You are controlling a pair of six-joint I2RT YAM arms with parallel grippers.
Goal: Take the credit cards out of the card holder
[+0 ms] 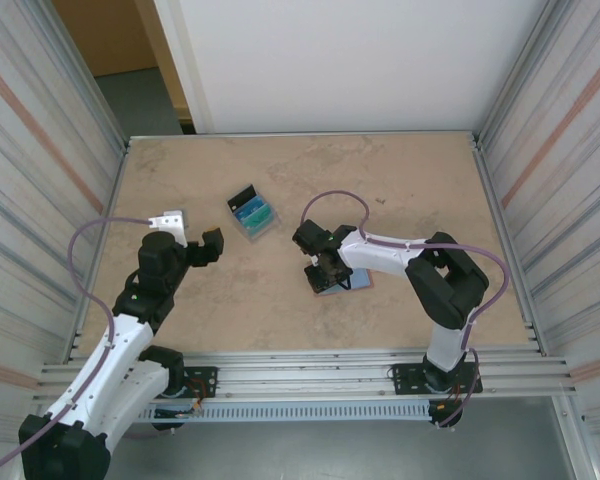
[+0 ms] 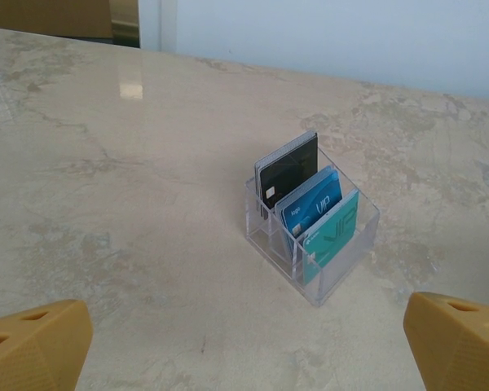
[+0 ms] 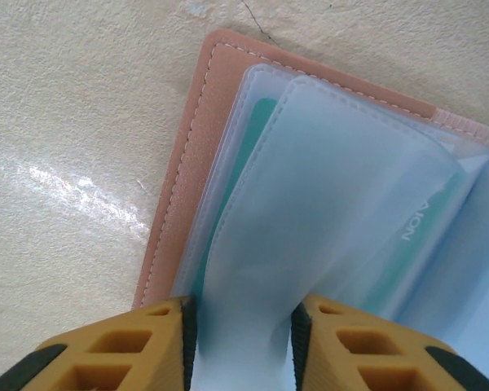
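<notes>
Thin plastic cards (image 2: pixel 310 208), black, blue and teal, stand in the clear acrylic slotted rack (image 2: pixel 269 244); at least one is left.
Salmon-pink leather-like card holder (image 3: pixel 187 163) lies open on the beige stone-look table (image 3: pixel 81 122). The right gripper (image 3: pixel 243 309) pinches a translucent plastic sleeve (image 3: pixel 326 204), and a teal card (image 3: pixel 257 130) sits pocketed inside. The left gripper (image 2: pixel 244 338) hangs spread wide, empty, facing the rack.
</notes>
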